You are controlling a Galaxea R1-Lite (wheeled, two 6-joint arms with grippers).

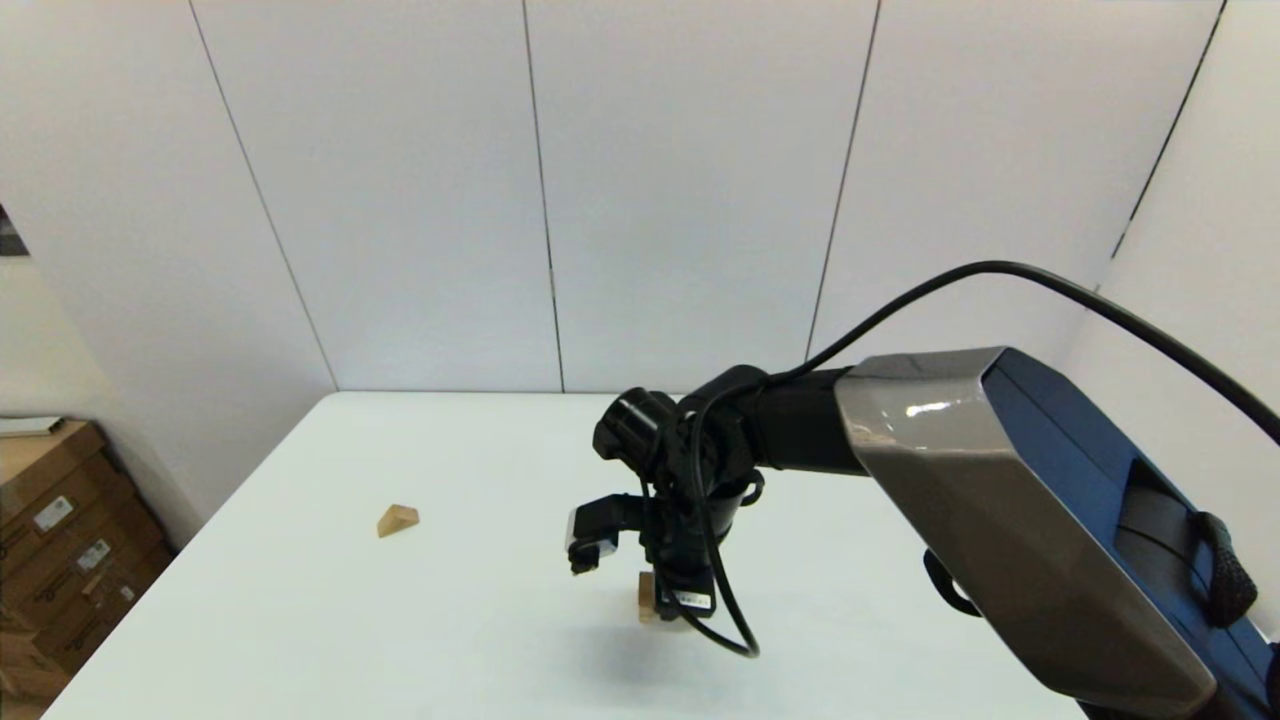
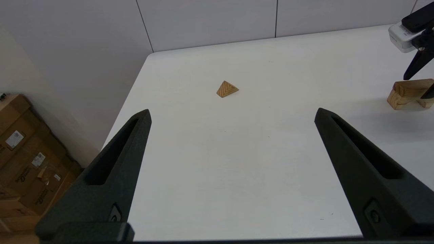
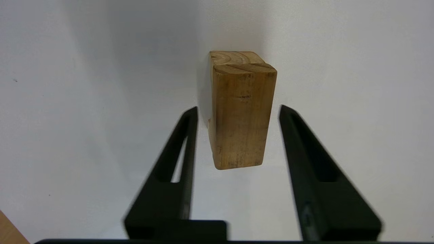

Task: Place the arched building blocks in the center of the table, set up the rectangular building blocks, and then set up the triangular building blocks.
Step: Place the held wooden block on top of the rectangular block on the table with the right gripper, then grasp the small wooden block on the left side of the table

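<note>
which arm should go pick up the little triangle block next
Probably the left. The left gripper is open and faces the triangular block with bare table between; the right gripper straddles the stacked rectangular block.

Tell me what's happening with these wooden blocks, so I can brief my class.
The right gripper hangs open over the plain tan wooden oblong brick, fingers either side without touching. The brick appears to lie on the light-tan arched wooden block midway across the white table. The small tan wooden wedge lies untouched to its left. The left gripper is parked, open.
</note>
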